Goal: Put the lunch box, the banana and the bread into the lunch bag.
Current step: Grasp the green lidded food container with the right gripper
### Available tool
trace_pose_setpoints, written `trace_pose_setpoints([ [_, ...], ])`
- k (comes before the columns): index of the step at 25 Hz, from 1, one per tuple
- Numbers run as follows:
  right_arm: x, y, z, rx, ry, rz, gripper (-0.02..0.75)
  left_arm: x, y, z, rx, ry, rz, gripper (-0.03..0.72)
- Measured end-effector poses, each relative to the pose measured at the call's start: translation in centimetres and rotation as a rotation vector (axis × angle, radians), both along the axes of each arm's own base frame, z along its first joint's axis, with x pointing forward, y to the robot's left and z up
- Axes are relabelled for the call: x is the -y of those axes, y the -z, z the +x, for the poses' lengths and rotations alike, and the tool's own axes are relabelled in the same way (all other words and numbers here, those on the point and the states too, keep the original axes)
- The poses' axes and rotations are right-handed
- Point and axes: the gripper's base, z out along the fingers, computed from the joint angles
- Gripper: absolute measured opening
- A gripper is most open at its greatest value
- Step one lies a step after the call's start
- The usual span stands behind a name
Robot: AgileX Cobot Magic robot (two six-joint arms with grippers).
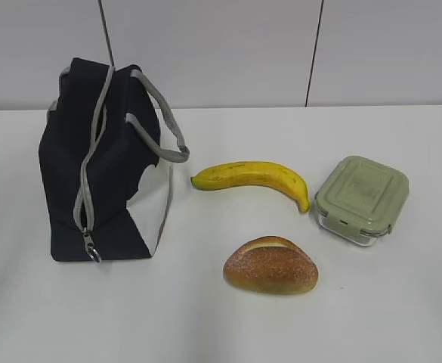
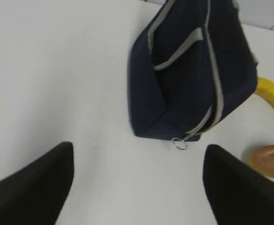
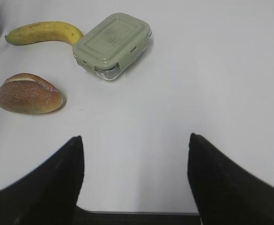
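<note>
The navy lunch bag [image 1: 103, 170] stands unzipped at the left, its ring pull [image 1: 92, 252] low at the front. It also shows in the left wrist view [image 2: 193, 75]. The banana [image 1: 255, 178] lies mid-table, the bread [image 1: 270, 265] in front of it, the green-lidded lunch box [image 1: 361, 198] at the right. The right wrist view shows the banana [image 3: 43, 32], bread [image 3: 28, 93] and lunch box [image 3: 112, 44]. My left gripper [image 2: 139, 161] is open and empty, short of the bag. My right gripper [image 3: 135, 154] is open and empty, short of the lunch box. Neither gripper shows in the exterior view.
The white table [image 1: 228, 325] runs to a pale panelled wall [image 1: 221, 45] behind. The table's front edge [image 3: 137, 213] lies just under my right gripper. The banana tip [image 2: 272, 93] and bread [image 2: 270, 161] show at the right of the left wrist view.
</note>
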Motion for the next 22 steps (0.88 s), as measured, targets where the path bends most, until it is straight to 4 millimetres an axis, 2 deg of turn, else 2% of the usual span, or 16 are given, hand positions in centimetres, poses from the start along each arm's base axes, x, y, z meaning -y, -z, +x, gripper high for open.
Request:
trace_pose_setpoints([
  [5, 0.0, 0.0, 0.0, 0.0, 0.0, 0.0, 0.511, 0.7, -2.1, 5.7, -0.044, 0.087, -0.088, 0.505],
  [12, 0.0, 0.0, 0.0, 0.0, 0.0, 0.0, 0.511, 1.0, -2.9, 14.2, -0.143, 0.157, -0.151, 0.492],
  [16, 0.0, 0.0, 0.0, 0.0, 0.0, 0.0, 0.511, 1.6, -2.1, 18.8, -0.24, 0.208, -0.163, 0.491],
  [19, 0.0, 0.0, 0.0, 0.0, 0.0, 0.0, 0.511, 3.2, -1.4, 22.0, -0.284, 0.268, -0.131, 0.49],
  [22, 0.0, 0.0, 0.0, 0.0, 0.0, 0.0, 0.512, 4.6, 0.2, 24.9, -0.35, 0.318, -0.105, 0.49],
])
